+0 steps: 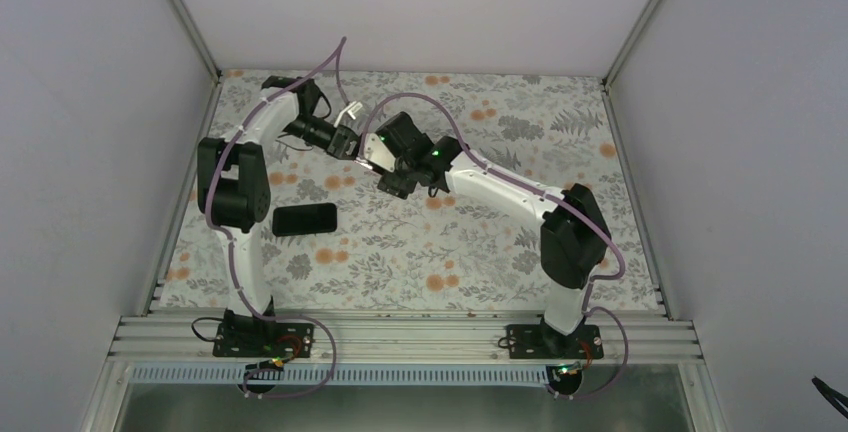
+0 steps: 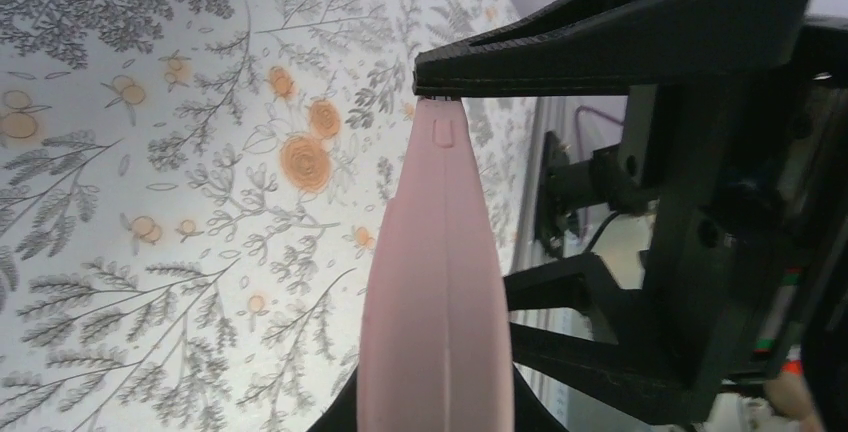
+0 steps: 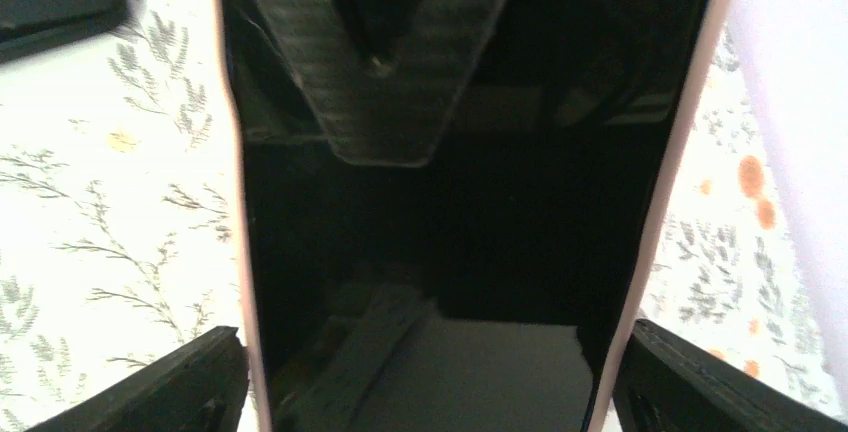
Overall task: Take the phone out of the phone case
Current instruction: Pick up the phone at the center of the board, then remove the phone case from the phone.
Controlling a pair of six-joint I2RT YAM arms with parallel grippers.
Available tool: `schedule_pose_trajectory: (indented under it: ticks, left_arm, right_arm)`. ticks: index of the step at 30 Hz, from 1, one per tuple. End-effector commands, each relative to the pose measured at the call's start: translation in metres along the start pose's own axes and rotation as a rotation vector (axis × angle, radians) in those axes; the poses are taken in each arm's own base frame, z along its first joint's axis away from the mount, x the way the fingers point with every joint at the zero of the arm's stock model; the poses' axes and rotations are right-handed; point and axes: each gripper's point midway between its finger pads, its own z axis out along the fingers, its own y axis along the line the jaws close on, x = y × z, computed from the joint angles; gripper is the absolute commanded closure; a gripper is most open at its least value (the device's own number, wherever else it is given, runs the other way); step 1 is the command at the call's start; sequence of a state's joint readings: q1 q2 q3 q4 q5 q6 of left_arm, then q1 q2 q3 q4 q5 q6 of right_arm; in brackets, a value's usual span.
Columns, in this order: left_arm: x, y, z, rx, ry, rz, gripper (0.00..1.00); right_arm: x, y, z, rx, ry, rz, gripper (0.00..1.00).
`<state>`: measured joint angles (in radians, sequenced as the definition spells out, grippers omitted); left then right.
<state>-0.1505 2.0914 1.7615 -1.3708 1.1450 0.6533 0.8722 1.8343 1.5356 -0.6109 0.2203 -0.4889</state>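
One phone in its case: hanging above the tabletop, 11 o'clock. Left fingers are pinching its end; right fingers are straddling its edges. Likely slick glass, pliant case: you are wanting a corner lip.

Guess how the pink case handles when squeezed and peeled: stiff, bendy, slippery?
Likely bendy: the pink case looks smooth, matte and rounded, like soft silicone, so it may flex under the left gripper. The glossy phone reflects the right gripper, so its glass is probably slippery; the case rim should grip better.
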Motion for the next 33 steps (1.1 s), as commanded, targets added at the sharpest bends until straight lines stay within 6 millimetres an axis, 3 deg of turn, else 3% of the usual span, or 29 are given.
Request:
schedule_pose_trajectory:
  ticks: [1, 4, 8, 11, 14, 18, 21, 33]
  left_arm:
    - [-0.004, -0.02, -0.003, -0.02, -0.005, 0.16, 0.98]
    - [0.002, -0.019, -0.004, -0.053, 0.024, 0.203, 0.98]
    - [0.01, -0.034, -0.006, -0.084, 0.048, 0.324, 0.98]
    - [0.008, -0.053, -0.011, -0.134, 0.053, 0.445, 0.98]
    - [0.003, -0.073, -0.014, -0.185, 0.044, 0.568, 0.98]
    - [-0.005, -0.1, -0.011, -0.266, 0.013, 0.735, 0.98]
    - [-0.003, -0.106, -0.004, -0.331, 0.018, 0.807, 0.98]
    - [0.017, -0.097, 0.019, -0.358, 0.092, 0.812, 0.98]
  right_arm:
    - [-0.02, -0.001, -0.023, -0.053, -0.086, 0.014, 0.03]
    - [-0.015, -0.003, -0.049, -0.143, -0.127, 0.03, 0.0]
    - [0.003, -0.033, -0.096, -0.186, -0.242, 0.089, 0.0]
    - [0.029, -0.057, -0.11, -0.194, -0.295, 0.122, 0.0]
    - [0.047, -0.058, -0.118, -0.284, -0.365, 0.104, 0.0]
    - [0.053, -0.029, -0.122, -0.427, -0.436, 0.015, 0.0]
    - [0.054, -0.025, -0.118, -0.444, -0.445, 0.01, 0.0]
    - [0.065, -0.02, -0.097, -0.465, -0.399, 0.025, 0.01]
